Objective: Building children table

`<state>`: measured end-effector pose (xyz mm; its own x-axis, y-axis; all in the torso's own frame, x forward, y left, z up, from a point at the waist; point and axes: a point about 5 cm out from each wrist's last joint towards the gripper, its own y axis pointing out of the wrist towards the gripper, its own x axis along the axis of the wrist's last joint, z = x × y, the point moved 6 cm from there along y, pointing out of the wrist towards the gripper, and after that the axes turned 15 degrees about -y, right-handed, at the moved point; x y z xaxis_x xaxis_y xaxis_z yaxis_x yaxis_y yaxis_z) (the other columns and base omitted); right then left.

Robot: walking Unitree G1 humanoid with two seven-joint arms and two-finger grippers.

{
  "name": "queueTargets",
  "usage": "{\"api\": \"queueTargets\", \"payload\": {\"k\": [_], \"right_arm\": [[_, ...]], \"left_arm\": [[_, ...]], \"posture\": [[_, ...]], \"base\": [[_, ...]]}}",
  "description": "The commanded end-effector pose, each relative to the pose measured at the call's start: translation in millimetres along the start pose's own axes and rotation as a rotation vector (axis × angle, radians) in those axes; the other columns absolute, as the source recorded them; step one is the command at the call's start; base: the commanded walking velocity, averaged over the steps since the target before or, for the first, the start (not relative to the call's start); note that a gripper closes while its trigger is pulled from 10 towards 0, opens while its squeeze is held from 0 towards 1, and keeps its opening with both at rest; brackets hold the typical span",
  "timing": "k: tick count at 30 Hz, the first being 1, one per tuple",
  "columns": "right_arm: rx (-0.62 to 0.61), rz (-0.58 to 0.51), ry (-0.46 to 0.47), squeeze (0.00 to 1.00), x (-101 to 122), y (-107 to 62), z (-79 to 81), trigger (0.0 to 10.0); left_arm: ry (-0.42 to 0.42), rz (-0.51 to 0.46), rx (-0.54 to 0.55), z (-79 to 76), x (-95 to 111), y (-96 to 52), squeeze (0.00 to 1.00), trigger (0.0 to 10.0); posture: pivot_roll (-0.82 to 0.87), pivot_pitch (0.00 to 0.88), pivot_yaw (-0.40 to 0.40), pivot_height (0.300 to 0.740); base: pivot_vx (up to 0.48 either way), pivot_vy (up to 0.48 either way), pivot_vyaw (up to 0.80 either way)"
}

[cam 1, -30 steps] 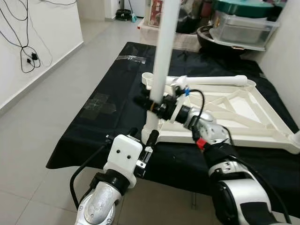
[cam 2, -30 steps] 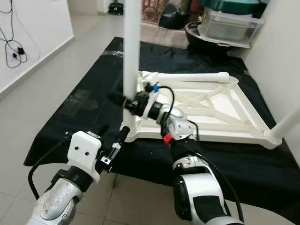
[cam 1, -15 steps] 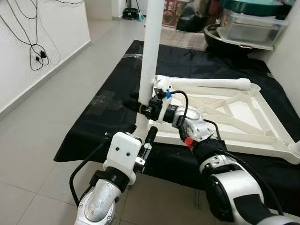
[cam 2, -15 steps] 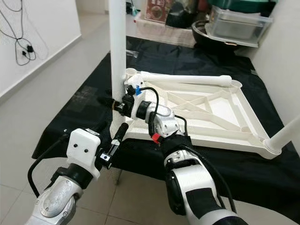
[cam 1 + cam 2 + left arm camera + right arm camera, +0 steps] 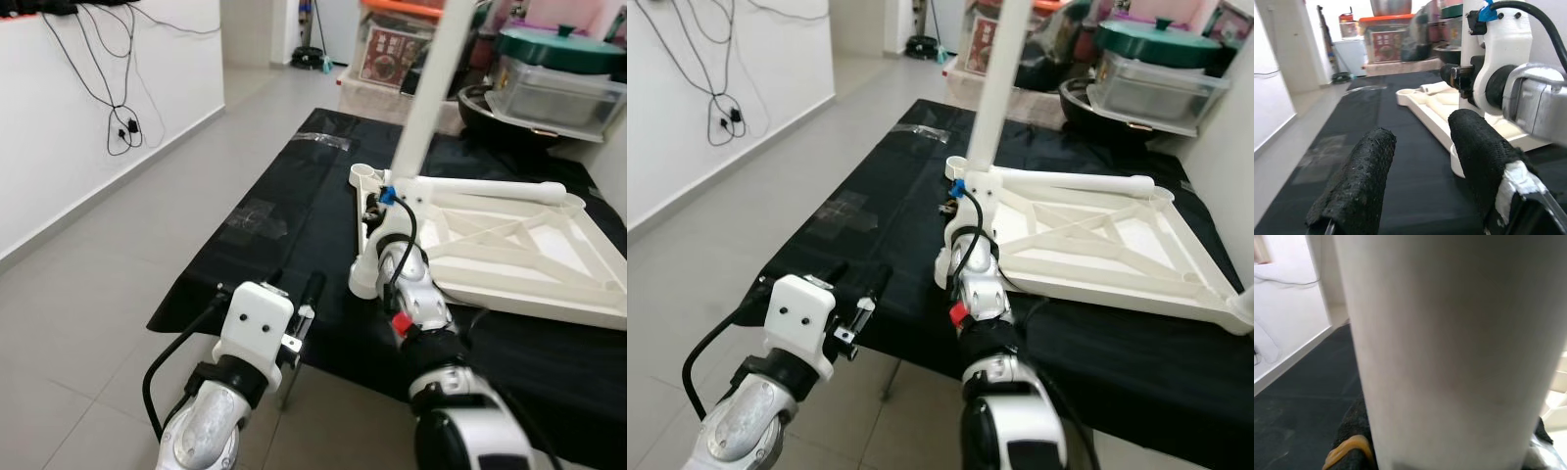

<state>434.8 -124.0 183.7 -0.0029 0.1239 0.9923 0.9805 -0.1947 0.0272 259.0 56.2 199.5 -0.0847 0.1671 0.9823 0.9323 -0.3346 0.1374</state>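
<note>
The white children's table frame lies upside down on a black-covered table. A white table leg stands in the frame's near left corner socket and leans to the right. My right gripper is shut on the leg low down; in the right wrist view the leg is pressed between the black fingers. A second white leg lies along the frame's far side. My left gripper hangs open at the table's near edge, left of the corner, with nothing between its fingers.
An empty corner socket sits at the frame's far left. Storage boxes and a green-lidded pot crowd the back. A white wall with hanging cables is on the left, with open tiled floor beside the table.
The camera has shifted, so the table now sits further right. The leg leans more to the right, still held by my right gripper. The left gripper stays open at the near edge.
</note>
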Motion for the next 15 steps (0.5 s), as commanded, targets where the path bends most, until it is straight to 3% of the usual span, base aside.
{"api": "queueTargets", "payload": {"k": [1, 3, 4, 7, 8, 9, 10, 11, 12, 14, 15], "right_arm": [[0.052, 0.028, 0.094, 0.00, -8, -5.7, 17.4, 10.0], [0.084, 0.004, 0.130, 0.00, -2, -6.2, 25.3, 10.0], [0.136, -0.054, 0.152, 1.00, 11, -6.3, 33.7, 10.0], [0.163, -0.087, 0.164, 1.00, 18, -4.0, 35.1, 10.0], [0.168, -0.101, 0.167, 0.33, 23, -3.1, 34.2, 10.0], [0.258, -0.112, 0.204, 0.00, 26, -1.2, 40.3, 10.0], [0.258, -0.112, 0.204, 0.00, 26, -1.2, 40.3, 10.0], [0.555, -0.132, 0.311, 0.00, 32, -12.8, 63.2, 10.0], [0.555, -0.132, 0.311, 0.00, 32, -12.8, 63.2, 10.0], [0.816, -0.169, 0.325, 0.00, 34, -31.2, 75.4, 10.0], [0.816, -0.169, 0.325, 0.00, 34, -31.2, 75.4, 10.0]], "left_arm": [[0.005, 0.011, 0.004, 0.7, -4, 0.2, 0.00, 10.0], [0.004, 0.011, 0.004, 0.8, -4, 0.2, 0.00, 10.0], [0.005, 0.011, 0.005, 1.2, -4, 0.3, 0.00, 10.0], [0.005, 0.011, 0.007, 1.7, -3, 0.4, 0.00, 10.0], [0.006, 0.011, 0.007, 2.0, -3, 0.4, 0.00, 10.0], [0.005, 0.011, 0.008, 2.1, -3, 0.5, 0.00, 10.0], [0.005, 0.011, 0.008, 2.1, -3, 0.5, 0.00, 10.0], [0.006, 0.011, 0.008, 2.3, -3, 0.7, 0.00, 10.0], [0.006, 0.011, 0.008, 2.3, -3, 0.7, 0.00, 10.0], [0.005, 0.010, 0.006, 1.8, -3, 1.1, 0.00, 10.0], [0.005, 0.010, 0.006, 1.8, -3, 1.1, 0.00, 10.0]], "posture": [[0.16, 0.063, -0.099, 0.740], [0.16, 0.063, -0.099, 0.740], [0.15, 0.063, -0.100, 0.740], [0.16, 0.067, -0.103, 0.740], [0.15, 0.067, -0.101, 0.740], [0.15, 0.067, -0.102, 0.740], [0.15, 0.067, -0.102, 0.740], [0.15, 0.068, -0.097, 0.740], [0.15, 0.068, -0.097, 0.740], [0.15, 0.068, -0.101, 0.740], [0.15, 0.068, -0.101, 0.740]], "base": [[0.000, 0.000, 0.00], [0.000, 0.000, 0.00], [0.000, 0.000, 0.00], [0.000, 0.000, 0.00], [0.000, 0.000, 0.00], [0.000, 0.000, 0.00], [0.000, 0.000, 0.00], [0.000, 0.000, 0.00], [0.000, 0.000, 0.00], [0.000, 0.000, 0.00], [0.000, 0.000, 0.00]]}}
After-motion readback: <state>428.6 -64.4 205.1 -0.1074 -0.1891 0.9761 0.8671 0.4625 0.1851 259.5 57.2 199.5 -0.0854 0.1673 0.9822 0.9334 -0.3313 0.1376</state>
